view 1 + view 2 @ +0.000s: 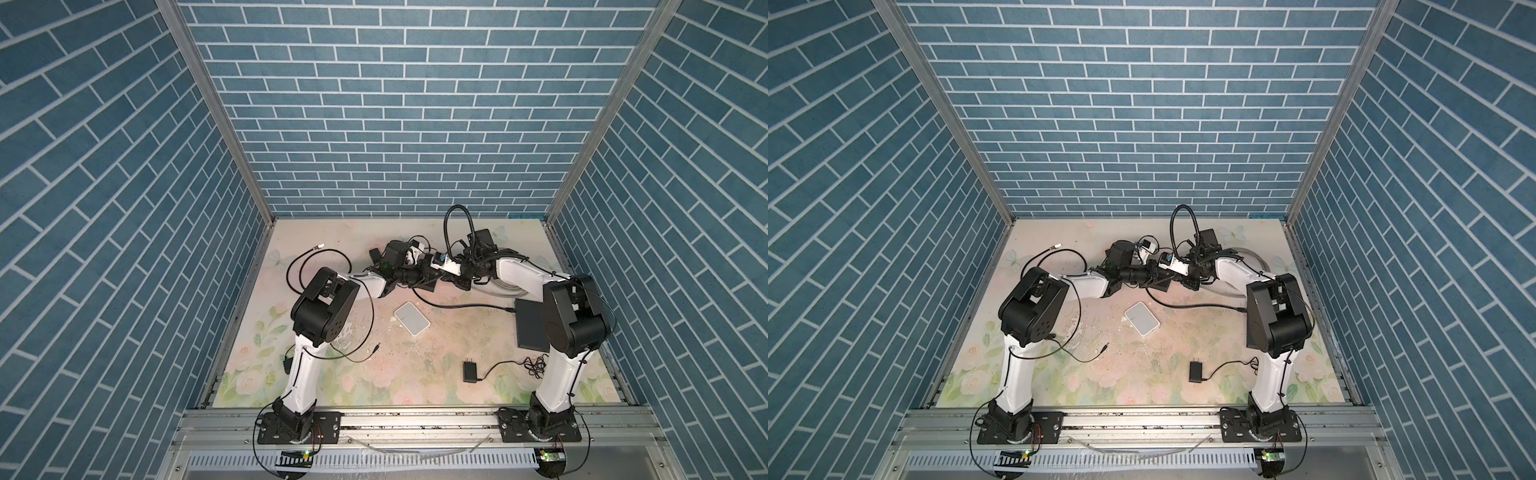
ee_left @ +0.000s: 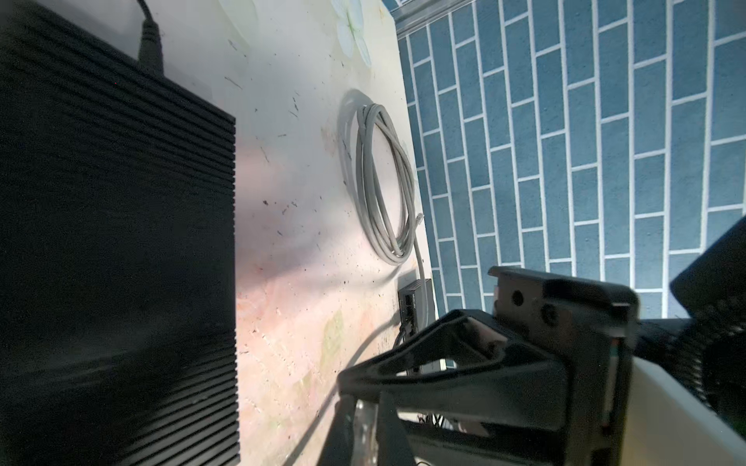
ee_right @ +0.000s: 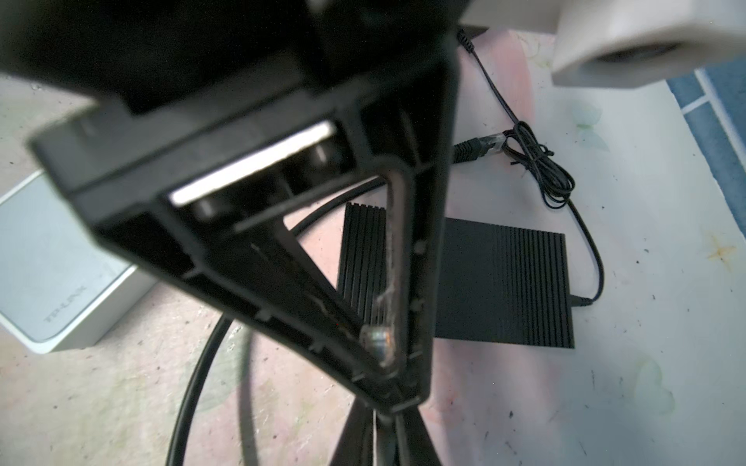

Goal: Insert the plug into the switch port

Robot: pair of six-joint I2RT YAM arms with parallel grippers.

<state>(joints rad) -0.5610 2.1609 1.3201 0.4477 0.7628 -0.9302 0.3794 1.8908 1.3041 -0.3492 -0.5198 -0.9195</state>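
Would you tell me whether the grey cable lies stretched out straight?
No, the grey cable lies coiled in several loops on the table.

left tool (image 2: 351,397), right tool (image 3: 383,399), adjacent (elbows bent)

walls (image 1: 374,104): blue brick pattern | tabletop (image 1: 415,374): pale floral print, scuffed | front: aluminium rail (image 1: 415,420)

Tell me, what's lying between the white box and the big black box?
A thin black cable runs across between the white box and the black box; both top views show it.
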